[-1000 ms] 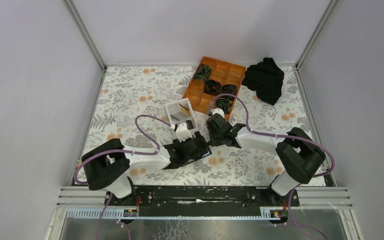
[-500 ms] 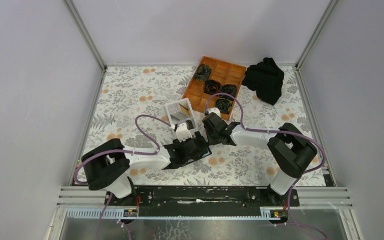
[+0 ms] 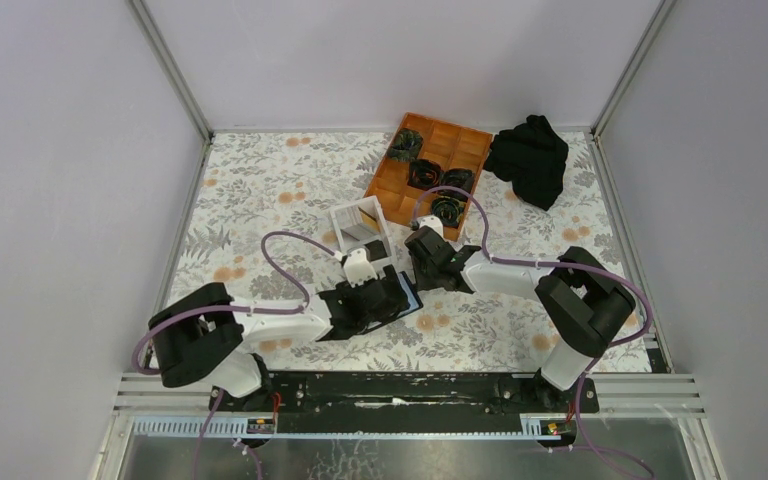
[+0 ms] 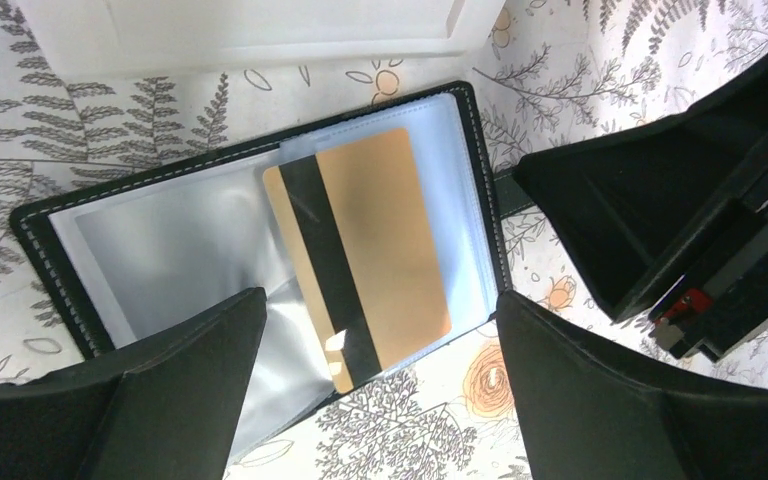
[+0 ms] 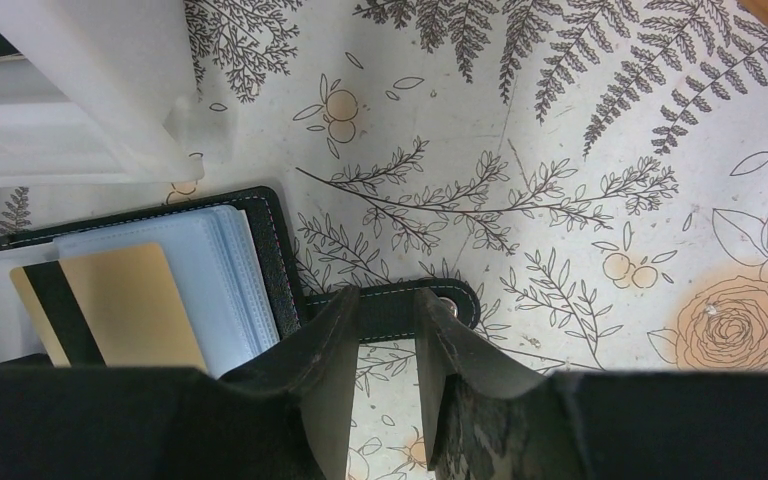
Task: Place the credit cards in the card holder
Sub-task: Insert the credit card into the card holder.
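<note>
The black card holder (image 4: pixel 35 235) lies open on the floral table, its clear sleeves showing. An orange-tan credit card (image 4: pixel 375 250) with a black stripe lies on the right sleeve page, its lower end past the holder's edge. My left gripper (image 4: pixel 380 400) is open wide just in front of the holder, with nothing in it. My right gripper (image 5: pixel 388 312) has its jaws a narrow gap apart, tips down on the holder's strap tab (image 5: pixel 455 297). The card (image 5: pixel 130 305) also shows there. In the top view both grippers, left (image 3: pixel 385 298) and right (image 3: pixel 420 280), meet at the holder (image 3: pixel 410 303). No light blue card shows.
A white open-topped box (image 3: pixel 360 225) stands right behind the holder. An orange wooden compartment tray (image 3: pixel 392 178) with dark rolled items sits at the back, a black cloth (image 3: pixel 530 158) to its right. Grey walls enclose the table.
My right arm has shifted left, bringing its gripper to the holder's strap side. My left arm has drawn back a little at the elbow; its gripper stays over the holder.
</note>
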Controlling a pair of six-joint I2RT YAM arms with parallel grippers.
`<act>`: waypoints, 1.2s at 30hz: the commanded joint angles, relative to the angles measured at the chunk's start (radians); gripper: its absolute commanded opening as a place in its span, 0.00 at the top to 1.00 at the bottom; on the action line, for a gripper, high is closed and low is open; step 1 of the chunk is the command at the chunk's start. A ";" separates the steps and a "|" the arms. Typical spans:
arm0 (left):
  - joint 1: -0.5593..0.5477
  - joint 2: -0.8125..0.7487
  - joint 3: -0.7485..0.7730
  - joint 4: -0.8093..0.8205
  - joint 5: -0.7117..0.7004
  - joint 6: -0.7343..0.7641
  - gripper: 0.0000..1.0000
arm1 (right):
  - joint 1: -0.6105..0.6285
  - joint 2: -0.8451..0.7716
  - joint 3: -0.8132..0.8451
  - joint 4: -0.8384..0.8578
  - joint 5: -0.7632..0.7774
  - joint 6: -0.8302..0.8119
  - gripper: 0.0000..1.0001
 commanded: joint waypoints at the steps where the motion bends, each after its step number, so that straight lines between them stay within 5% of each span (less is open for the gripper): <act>1: -0.002 0.030 -0.083 -0.361 0.011 0.009 0.00 | 0.003 0.099 -0.055 0.001 -0.028 0.039 0.66; 13: -0.006 -0.064 -0.119 -0.294 -0.023 -0.095 0.09 | 0.004 0.082 -0.060 0.013 -0.040 0.032 0.66; 20: -0.013 -0.165 -0.125 -0.252 -0.040 -0.094 0.32 | 0.003 0.072 -0.064 0.016 -0.037 0.031 0.66; 27: -0.013 -0.176 -0.131 -0.253 -0.055 -0.079 0.76 | 0.004 0.072 -0.064 0.018 -0.040 0.028 0.66; 36: -0.045 -0.164 -0.045 -0.379 -0.122 -0.083 0.85 | 0.004 0.081 -0.061 0.018 -0.044 0.027 0.66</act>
